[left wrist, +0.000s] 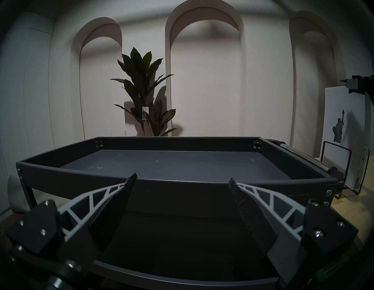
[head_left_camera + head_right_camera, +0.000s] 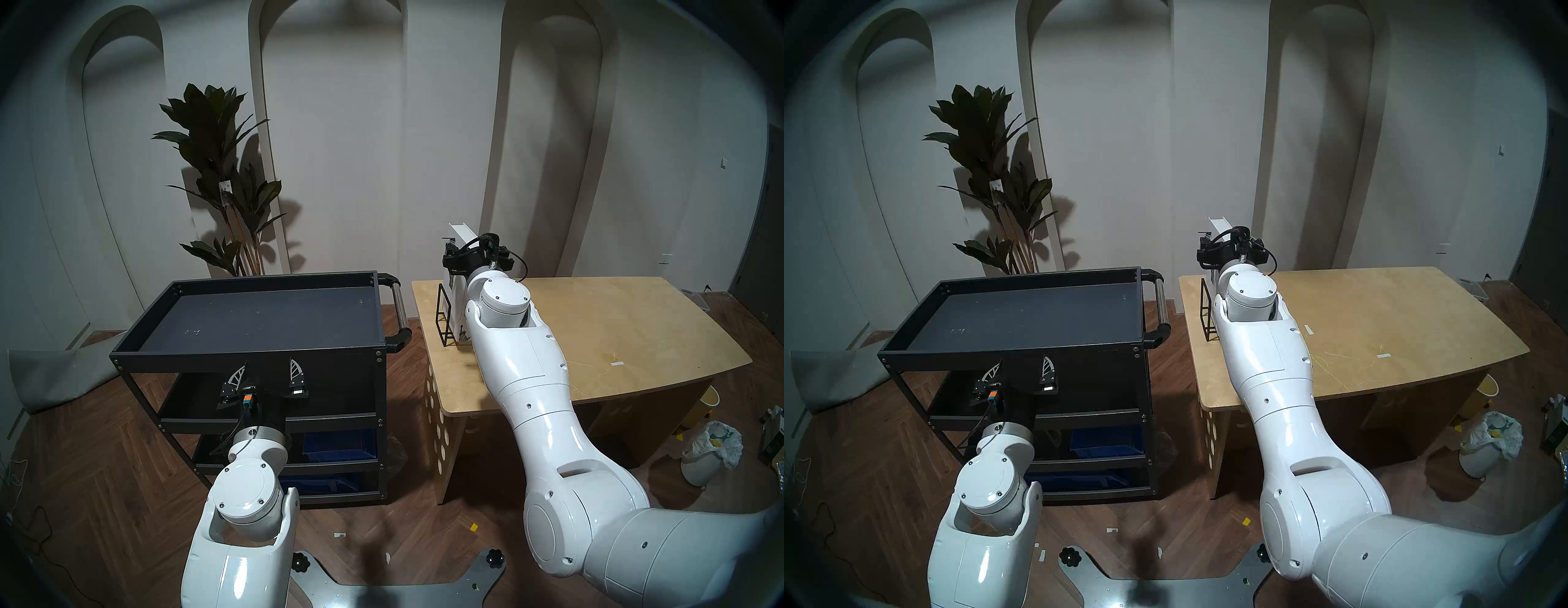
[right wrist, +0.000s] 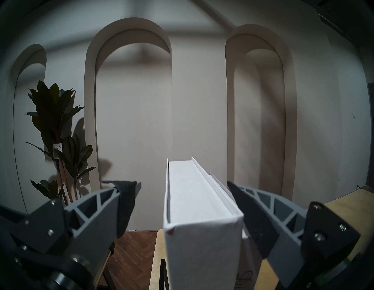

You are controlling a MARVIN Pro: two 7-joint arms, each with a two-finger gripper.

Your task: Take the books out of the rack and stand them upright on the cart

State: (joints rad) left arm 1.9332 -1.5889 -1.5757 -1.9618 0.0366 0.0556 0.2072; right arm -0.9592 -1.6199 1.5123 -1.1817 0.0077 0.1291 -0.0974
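Note:
The thick white book with the Statue of Liberty drawing stands upright in the low black wire rack on the wooden table's left end. A thinner pale book leans against its right side. My right gripper is open and straddles the white book's top edge, with a gap at the left finger and the right finger close to the thin book. The black cart stands left of the table, its top tray bare. My left gripper is open and holds nothing, just before the cart's front rim.
The cart's steel handle faces the light wooden table across a narrow gap. Blue bins sit on a lower cart shelf. A tall plant stands behind the cart. Bags and a bucket lie on the floor at right.

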